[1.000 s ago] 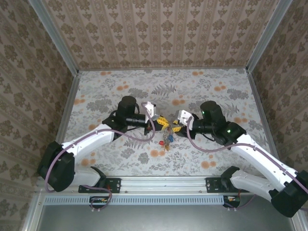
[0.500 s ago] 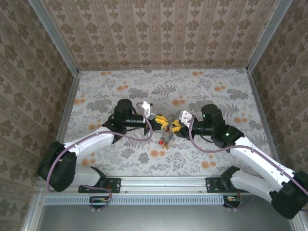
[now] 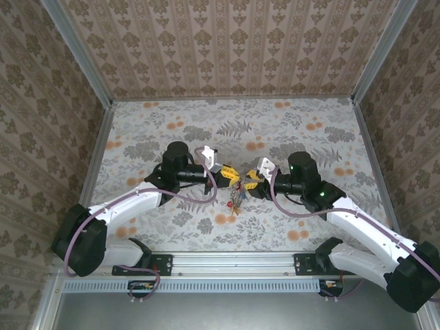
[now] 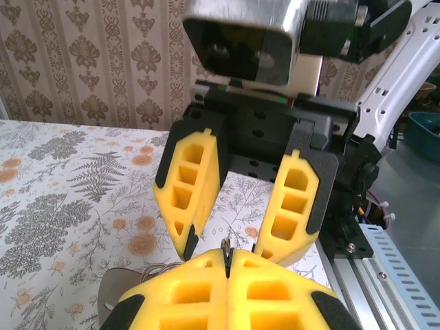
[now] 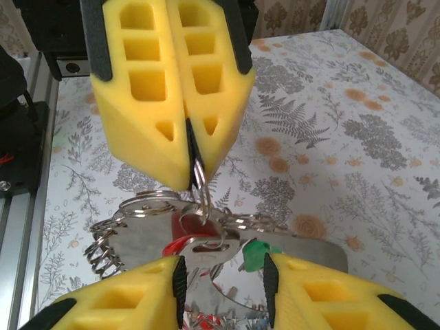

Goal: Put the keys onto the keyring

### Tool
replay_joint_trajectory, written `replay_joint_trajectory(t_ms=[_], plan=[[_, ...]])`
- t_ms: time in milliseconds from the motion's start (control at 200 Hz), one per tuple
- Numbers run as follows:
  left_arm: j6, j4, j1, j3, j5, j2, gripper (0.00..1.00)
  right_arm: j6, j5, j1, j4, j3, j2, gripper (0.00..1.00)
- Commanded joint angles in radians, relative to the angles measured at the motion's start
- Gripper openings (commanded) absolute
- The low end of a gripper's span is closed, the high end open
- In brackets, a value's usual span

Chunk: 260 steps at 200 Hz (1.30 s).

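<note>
Yellow foam left fingers (image 5: 177, 141): pressed fully together, pinching the thin wire of the keyring (image 5: 201, 189) at their very tips.
Right fingers (image 5: 130, 295): spread apart, straddling the bunch from the opposite side; they grip nothing that I can make out.
Keys (image 5: 206, 240): bunched under the pinch between the two arms, red and green heads showing. Whether the lowest ones touch the desk (image 3: 158, 124) I cannot tell.
Risk, slip: thin wire is held only at the foam tips, so a sideways tug from the right could pull the keyring free and drop everything.
Risk, wrong catch: the keys are small and hang loose, so closing on them may trap a neighbouring loop and tangle the bunch.
Risk, contact: both sets of fingers sit tip to tip, and a small misjudged advance would knock them together.
Surface: flat sheet printed with grey ferns and orange blossoms.
Room: damask wallpaper (image 3: 227, 48) on three sides, with an aluminium rail (image 3: 234, 261) along the near edge.
</note>
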Motion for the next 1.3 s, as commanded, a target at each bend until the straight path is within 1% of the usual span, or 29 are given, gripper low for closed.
replay_joint_trajectory(t_ms=[0, 110, 180, 245, 405, 600, 690, 760, 870, 940, 1120, 1295], plan=[[0.013, 0.03, -0.001, 0.039, 0.005, -0.012, 0.0, 0.113, 0.037, 0.02, 0.176, -0.048, -0.005, 0.4], [0.012, 0.031, -0.001, 0.044, -0.002, -0.008, 0.0, 0.113, 0.044, 0.052, 0.197, -0.061, 0.012, 0.42], [0.012, 0.032, -0.001, 0.043, -0.005, -0.006, 0.0, 0.117, 0.045, 0.058, 0.22, -0.075, 0.014, 0.45], [0.011, 0.032, -0.003, 0.043, -0.009, -0.006, 0.0, 0.12, 0.015, 0.059, 0.227, -0.079, 0.014, 0.47], [0.01, 0.032, -0.003, 0.04, -0.012, -0.008, 0.0, 0.119, 0.025, 0.063, 0.214, -0.083, 0.018, 0.48], [0.008, 0.038, -0.004, 0.036, -0.013, -0.007, 0.0, 0.123, 0.132, 0.101, 0.243, -0.087, 0.06, 0.41], [0.008, 0.036, -0.006, 0.036, -0.013, -0.009, 0.0, 0.103, 0.192, 0.113, 0.256, -0.094, 0.068, 0.41], [0.009, 0.036, -0.006, 0.035, -0.016, -0.011, 0.0, 0.097, 0.222, 0.112, 0.265, -0.1, 0.064, 0.37], [0.01, 0.034, -0.007, 0.031, -0.016, -0.013, 0.0, 0.065, 0.254, 0.112, 0.231, -0.091, 0.04, 0.2], [0.015, 0.03, -0.006, 0.031, -0.017, -0.012, 0.0, 0.047, 0.269, 0.11, 0.207, -0.089, 0.017, 0.13], [0.032, -0.002, -0.006, 0.031, -0.035, -0.014, 0.0, -0.013, 0.263, 0.107, 0.102, -0.055, -0.039, 0.04], [0.038, -0.02, -0.006, 0.026, -0.059, -0.015, 0.0, -0.094, 0.265, 0.107, -0.043, 0.008, -0.068, 0.0]])
